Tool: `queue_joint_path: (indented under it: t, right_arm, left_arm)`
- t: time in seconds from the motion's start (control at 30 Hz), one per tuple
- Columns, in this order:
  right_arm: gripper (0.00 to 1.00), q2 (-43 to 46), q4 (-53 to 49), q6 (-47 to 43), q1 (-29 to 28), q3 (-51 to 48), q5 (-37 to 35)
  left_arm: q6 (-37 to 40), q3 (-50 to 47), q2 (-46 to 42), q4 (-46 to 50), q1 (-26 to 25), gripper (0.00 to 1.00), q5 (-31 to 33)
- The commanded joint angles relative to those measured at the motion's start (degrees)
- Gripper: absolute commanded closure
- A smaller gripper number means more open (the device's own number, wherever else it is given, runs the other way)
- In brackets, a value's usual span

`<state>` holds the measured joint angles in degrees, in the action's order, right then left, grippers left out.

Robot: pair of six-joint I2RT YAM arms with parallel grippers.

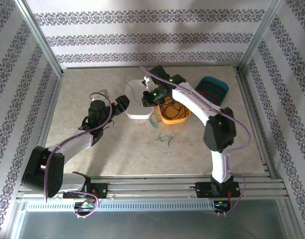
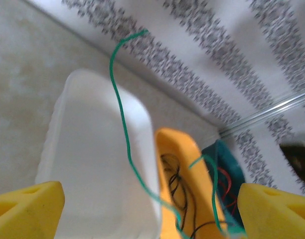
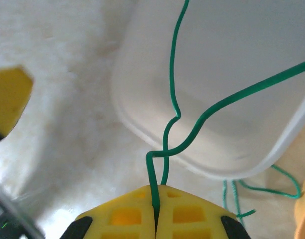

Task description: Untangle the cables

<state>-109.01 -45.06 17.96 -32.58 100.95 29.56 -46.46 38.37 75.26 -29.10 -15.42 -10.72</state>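
My right gripper (image 3: 156, 200) is shut on one end of a green cable (image 3: 171, 99), which rises in a kinked loop over the near rim of the white tray (image 3: 232, 74). From above, that gripper (image 1: 151, 96) hangs at the white tray's (image 1: 135, 110) right side. My left gripper (image 1: 120, 104) hovers at the tray's left side, open (image 2: 150, 199), and the green cable (image 2: 123, 129) crosses between its yellow fingers (image 2: 28, 209) without being touched. Black cables (image 2: 181, 185) lie in the orange tray (image 2: 167, 149); red ones (image 2: 225, 181) lie in the teal tray (image 2: 231, 164).
Loose green cables (image 1: 162, 139) lie on the table in front of the orange tray (image 1: 173, 118), and more (image 3: 262, 189) trail beside the white tray. The teal tray (image 1: 213, 89) stands at the back right. Metal frame posts and patterned walls ring the table.
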Motion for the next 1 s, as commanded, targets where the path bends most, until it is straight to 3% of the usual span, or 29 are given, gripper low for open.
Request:
queue_joint_path:
  t: [0.0, 0.2, 0.37, 0.43, 0.57, 0.63, 0.8, 0.97]
  right_arm:
    - [1.00, 6.3, 6.6, -1.2, 1.1, -6.2, 15.0]
    - [1.00, 13.5, 13.1, 1.0, 1.3, -14.4, 25.6]
    - [1.00, 16.2, 15.4, 2.3, 0.9, -17.6, 28.7]
    - [1.00, 16.4, 15.5, 2.3, 0.9, -18.2, 28.9]
    - [1.00, 16.2, 14.6, 1.2, 0.4, -18.4, 27.8]
    - [1.00, 15.9, 12.7, -1.0, -0.2, -17.7, 27.6]
    - [1.00, 15.2, 10.8, -3.8, -0.9, -16.0, 25.5]
    - [1.00, 14.9, 12.6, -2.6, 1.0, -14.8, 24.2]
  left_arm:
    - [1.1, 3.5, -0.2, 0.0, 2.2, 0.12, -2.6]
    - [3.6, 6.8, 1.2, 0.7, 3.3, 0.16, -4.9]
    - [4.8, 7.4, 1.3, -1.2, 3.4, 0.23, -8.5]
    - [5.9, 7.9, 1.4, -0.4, 3.3, 0.32, -10.4]
    - [7.8, 8.8, 0.9, 2.4, 3.2, 0.73, -13.5]
    - [10.0, 10.7, 1.2, 6.6, 3.1, 0.84, -16.7]
    - [18.0, 17.0, 3.7, 20.7, 1.2, 0.98, -26.8]
    - [26.7, 19.9, 3.8, 31.6, -2.5, 1.00, -33.0]
